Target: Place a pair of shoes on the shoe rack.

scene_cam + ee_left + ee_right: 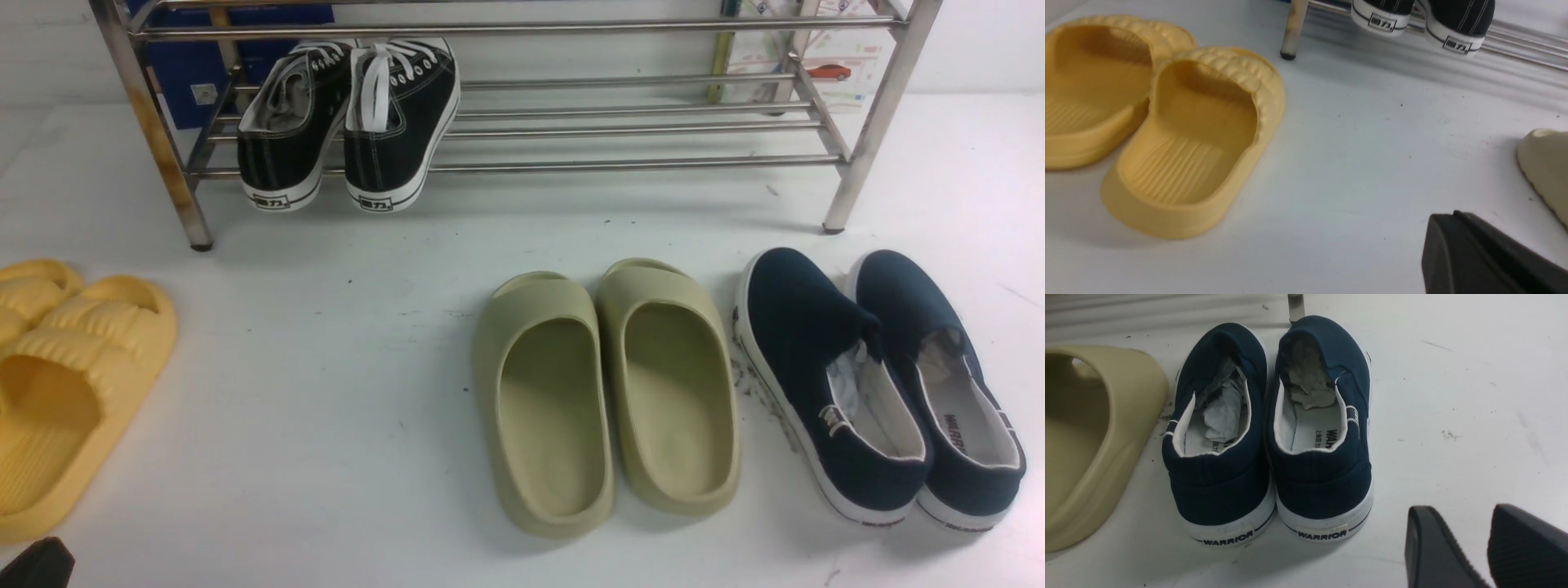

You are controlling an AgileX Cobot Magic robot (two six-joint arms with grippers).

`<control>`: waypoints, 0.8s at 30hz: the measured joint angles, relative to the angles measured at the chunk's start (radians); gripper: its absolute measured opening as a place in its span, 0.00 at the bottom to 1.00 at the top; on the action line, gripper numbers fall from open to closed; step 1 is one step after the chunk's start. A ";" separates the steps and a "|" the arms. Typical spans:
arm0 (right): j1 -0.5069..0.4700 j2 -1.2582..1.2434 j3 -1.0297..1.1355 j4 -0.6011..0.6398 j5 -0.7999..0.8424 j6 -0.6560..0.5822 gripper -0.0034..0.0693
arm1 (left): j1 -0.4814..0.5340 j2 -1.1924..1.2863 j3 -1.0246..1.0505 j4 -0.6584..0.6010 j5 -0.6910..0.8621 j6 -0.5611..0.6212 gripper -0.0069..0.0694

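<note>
Black sneakers (351, 122) on shoe rack (653, 131), toes rearward, heels overhanging | left pincer (1490, 257) nearer, shut, empty | right pincer (1486, 547) spread, empty

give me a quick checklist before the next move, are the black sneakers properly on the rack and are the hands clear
1. Both black sneakers on the shoe rack: ok, side by side at its left end, toes inward.
2. Seated securely: not ok, both heels overhang the front bar.
3. Right hand empty: ok, fingers apart, nothing between them, beside the navy slip-ons.
4. Left hand empty: ok, fingers shut on nothing.
5. Hands clear of the rack: ok, both low over the table, away from it.
6. Other pairs undisturbed: ok, yellow slides and olive slides sit on the table.
</note>
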 joint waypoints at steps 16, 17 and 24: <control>0.000 0.000 0.000 0.000 0.000 0.000 0.38 | 0.000 0.000 0.000 0.001 0.079 0.001 0.07; 0.000 0.000 0.000 0.000 0.000 0.000 0.38 | 0.000 0.000 0.000 0.001 0.079 0.001 0.07; 0.000 0.000 0.000 0.000 0.000 0.000 0.38 | 0.000 0.000 0.000 0.001 0.079 0.002 0.07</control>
